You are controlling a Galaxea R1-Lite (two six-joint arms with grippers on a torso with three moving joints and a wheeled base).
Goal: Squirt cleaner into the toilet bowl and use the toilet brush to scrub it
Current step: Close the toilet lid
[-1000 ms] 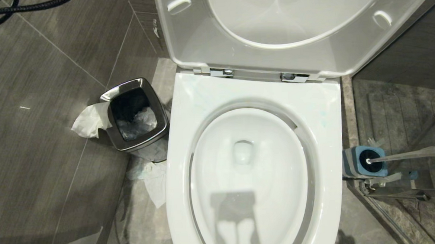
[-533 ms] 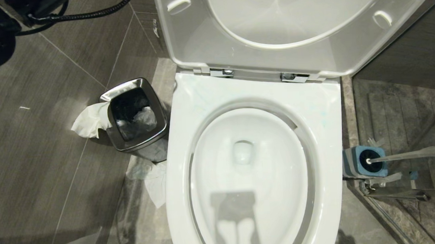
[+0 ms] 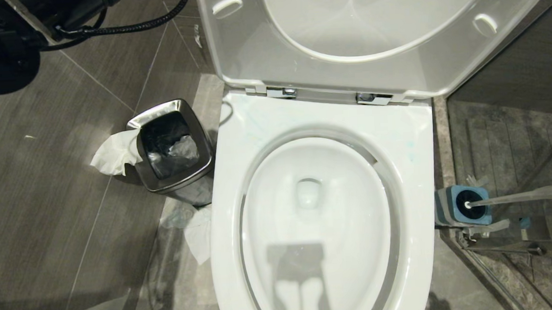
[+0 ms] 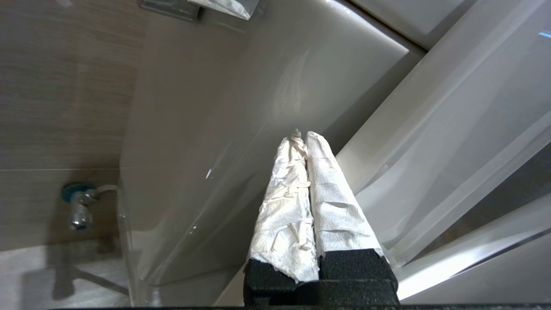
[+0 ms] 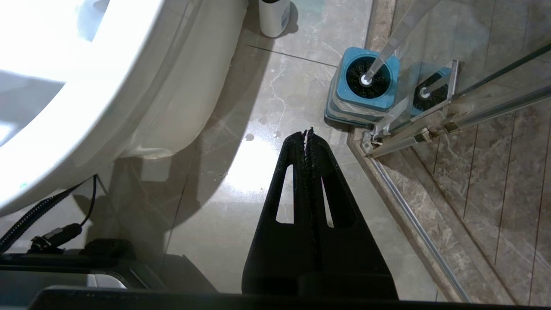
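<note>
- The toilet bowl (image 3: 317,219) is seen from above in the middle of the head view, its lid (image 3: 345,28) raised upright behind the basin; water and white porcelain are shown inside, with faint blue-green streaks on the rim.
- A steel waste bin (image 3: 171,146) is placed on the floor just beside the bowl's left side, with crumpled tissue (image 3: 113,154) hanging over its outer edge.
- The left arm (image 3: 9,32) is seen at the upper left corner of the head view, in front of the grey wall tiles.
- The left gripper (image 4: 301,137) is pressed shut with nothing held, its fingers (image 4: 284,206) wrapped in white paper, pointed at the glossy side of the toilet.
- The right gripper (image 5: 308,133) is closed and empty, held low over the floor near the holder.
- The toilet brush (image 5: 366,79) is stood in its blue-topped holder (image 5: 366,103) on the floor to the right of the bowl, against the glass shower door (image 5: 473,64).
</note>
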